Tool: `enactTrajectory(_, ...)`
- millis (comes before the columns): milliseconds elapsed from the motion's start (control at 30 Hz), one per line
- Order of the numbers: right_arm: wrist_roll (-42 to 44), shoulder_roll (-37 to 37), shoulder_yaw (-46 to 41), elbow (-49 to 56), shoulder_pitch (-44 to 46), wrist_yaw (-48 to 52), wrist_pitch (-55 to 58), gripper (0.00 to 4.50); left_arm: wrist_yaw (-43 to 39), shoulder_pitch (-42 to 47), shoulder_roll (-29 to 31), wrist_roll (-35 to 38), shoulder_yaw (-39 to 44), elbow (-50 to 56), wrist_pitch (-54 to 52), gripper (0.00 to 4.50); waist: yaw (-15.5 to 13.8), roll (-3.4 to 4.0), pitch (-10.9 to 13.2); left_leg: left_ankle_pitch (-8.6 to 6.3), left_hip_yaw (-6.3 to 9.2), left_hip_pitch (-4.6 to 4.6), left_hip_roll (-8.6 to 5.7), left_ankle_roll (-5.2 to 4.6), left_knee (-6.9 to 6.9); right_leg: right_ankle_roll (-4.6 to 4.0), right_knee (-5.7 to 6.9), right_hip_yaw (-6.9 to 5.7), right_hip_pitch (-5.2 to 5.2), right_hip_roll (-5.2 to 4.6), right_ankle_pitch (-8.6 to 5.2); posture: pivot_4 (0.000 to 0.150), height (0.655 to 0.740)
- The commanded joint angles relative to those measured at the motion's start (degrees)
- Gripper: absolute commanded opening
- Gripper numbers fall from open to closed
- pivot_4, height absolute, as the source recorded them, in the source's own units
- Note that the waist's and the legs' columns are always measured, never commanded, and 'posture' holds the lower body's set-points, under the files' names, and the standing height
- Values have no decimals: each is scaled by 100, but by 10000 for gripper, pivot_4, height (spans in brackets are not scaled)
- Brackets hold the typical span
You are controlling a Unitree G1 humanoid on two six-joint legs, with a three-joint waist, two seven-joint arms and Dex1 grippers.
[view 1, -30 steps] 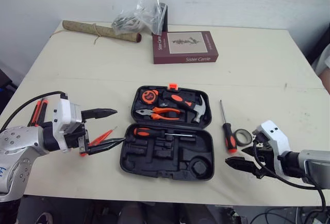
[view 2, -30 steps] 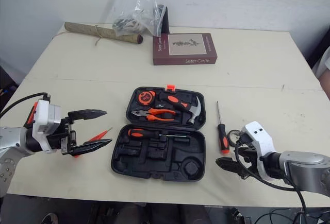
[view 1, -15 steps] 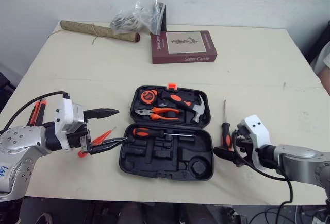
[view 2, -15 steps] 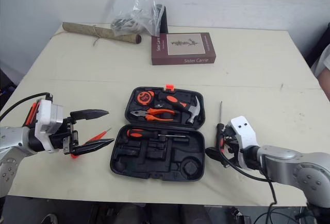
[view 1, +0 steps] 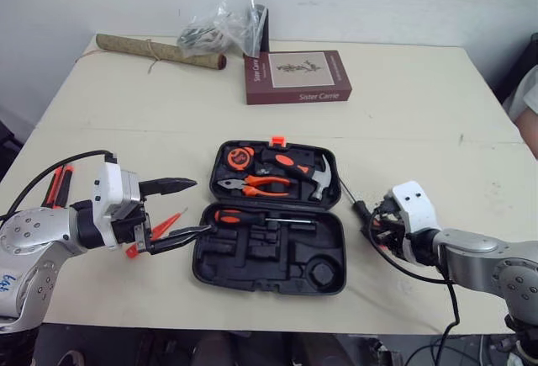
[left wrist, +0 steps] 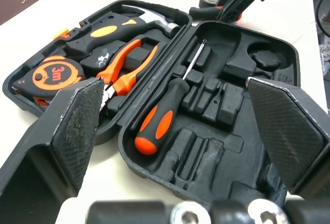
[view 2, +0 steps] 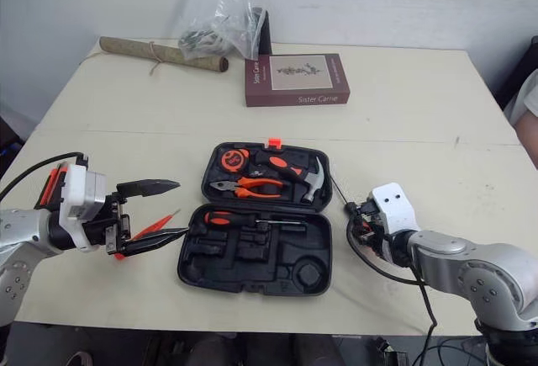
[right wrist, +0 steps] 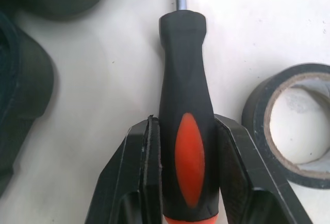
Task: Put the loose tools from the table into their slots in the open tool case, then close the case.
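- Black plastic tool case [view 1: 252, 258] lies open at the near middle of the pale tabletop [view 1: 403, 114]. Its near half holds one black-and-orange screwdriver [view 1: 250, 215] lying crosswise in a slot, and the other moulded slots there are bare.
- Left of the case, the left jaws hang spread wide and grasp nothing. Under them a slim red-orange tool [view 1: 161, 225] lies on the tabletop.
- Right of the case, the right jaws are clenched on the handle of the loose screwdriver [right wrist: 185, 147]. Its steel shaft points toward the case's right edge, near the hammer.
- Just beside that handle lies a roll of dark tape [right wrist: 296, 126], apart from the fingers.
- Near the table's left edge, behind the left arm, lies another orange tool [view 1: 57, 188].
- The case's far half carries a tape measure [view 1: 239, 158], orange-handled pliers [view 1: 256, 187] and a hammer [view 1: 304, 172], each seated.
- Farther back lies a maroon book [view 1: 297, 76].
- At the far edge sit a crumpled clear plastic bag [view 1: 223, 25] and a brown rolled bundle [view 1: 160, 50] tied with string.
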State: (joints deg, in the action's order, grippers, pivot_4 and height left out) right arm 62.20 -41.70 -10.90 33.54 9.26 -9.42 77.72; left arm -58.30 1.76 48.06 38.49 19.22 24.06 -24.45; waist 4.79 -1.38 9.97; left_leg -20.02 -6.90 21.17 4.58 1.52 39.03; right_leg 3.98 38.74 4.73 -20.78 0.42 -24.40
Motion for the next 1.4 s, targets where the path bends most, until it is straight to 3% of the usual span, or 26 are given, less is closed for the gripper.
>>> enactTrajectory(33,-58,317,-428,207,-266,-361,192,9812,4,-29,-10,90,141,157,69,45000,0,0,0,0,0,0,0,0,-2,0,-1,0,0,0,0,1500,7400)
enactTrajectory(300,-142,830,-690,648,-276,207,-772,9812,-10,29,-65,3,44,82,199,45000,2,4,3,0,-3,1,-2,0,0,0,0,1,0,0,0,1500,7400)
enactTrajectory(433,-261,603,-913,674,-199,637,-1127,9812,-59,75,-50,-31,50,11,269,45000,9,11,7,1,-4,1,-1,3,-5,0,2,1,-5,3,0,1500,7400)
enactTrajectory(533,-445,33,-825,571,67,1580,-1521,9812,-198,-43,40,124,146,50,126,45000,4,14,9,1,-5,3,-2,2,-5,0,-3,3,-4,2,0,1500,7400)
enactTrajectory(700,-1592,-1539,589,351,834,4103,-2570,9812,-294,-228,92,121,202,133,106,45000,23,34,21,1,-6,-7,-1,2,-3,0,0,5,-2,3,0,1500,7400)
enactTrajectory(800,-2024,-1844,1372,237,1263,5199,-3091,9812,-452,-456,192,97,203,232,76,45000,18,33,22,2,0,-5,1,4,-8,-1,-7,-1,-2,5,-1,1500,7400)
enactTrajectory(967,-2620,-2237,2604,269,2035,6375,-2879,9812,-779,-981,233,20,389,345,362,45000,24,36,23,-2,0,0,0,-4,4,-1,-7,-1,-2,-6,-1,1500,7400)
enactTrajectory(1100,-3585,-2159,3514,161,2443,6613,-2998,9812,-769,-1283,272,12,510,424,295,45000,17,35,23,-1,8,-3,0,-6,8,-2,-3,-8,1,-10,-1,1500,7400)
enactTrajectory(1267,-3804,-1350,3974,271,2918,6347,-2257,9812,-672,-1385,249,92,552,516,177,45000,59,35,22,0,8,-2,1,-4,10,-5,12,-8,-5,-9,-2,1500,7400)
enactTrajectory(1400,-3982,-1240,4027,285,3021,6296,-1983,9812,-621,-1430,230,154,556,619,73,45000,56,34,22,0,7,7,0,-4,9,-7,18,-9,-17,-11,-3,1500,7400)
